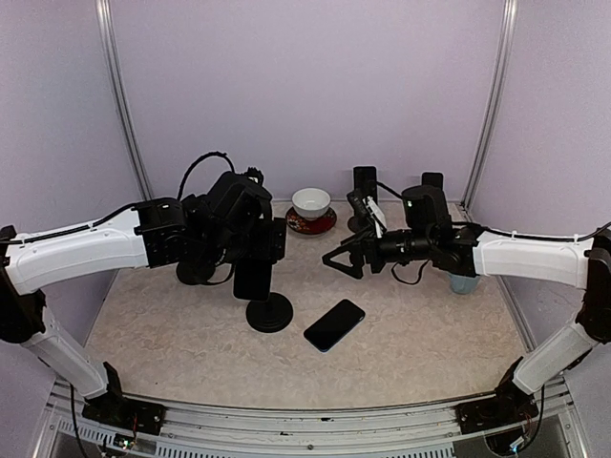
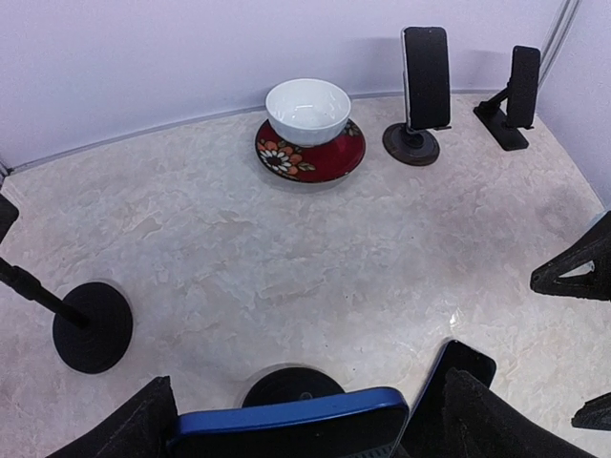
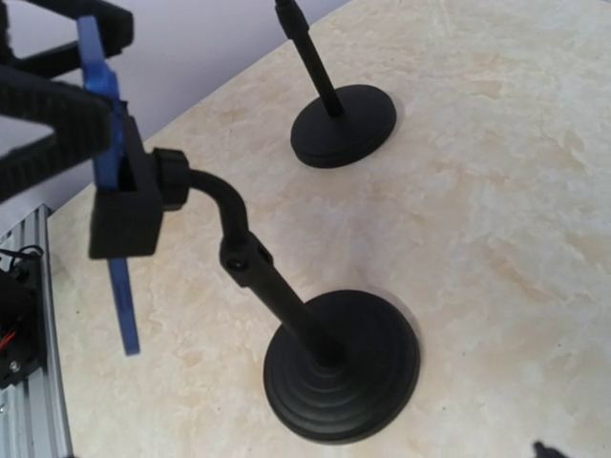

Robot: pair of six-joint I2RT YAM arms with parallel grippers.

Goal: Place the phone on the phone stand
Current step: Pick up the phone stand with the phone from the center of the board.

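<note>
The seating step was judged to be in hand. The phone (image 3: 125, 305) was seen upright in the clamp of the phone stand (image 3: 286, 315), left of centre in the overhead view, with the left hand (image 2: 307, 408) spread wide about it. A gap was visible between one finger and the phone's edge, so no firm grip was made out. The right hand (image 1: 342, 260) was held wide and empty, right of centre above the desk (image 1: 430, 343). A clean closing of the left hand on the phone would be called for next, without the phone being nudged from the clamp. The phone was shown as a thin, dark slab with a blue rim. A second phone (image 1: 334, 324) was seen flat on the desk, near the stand's base.
</note>
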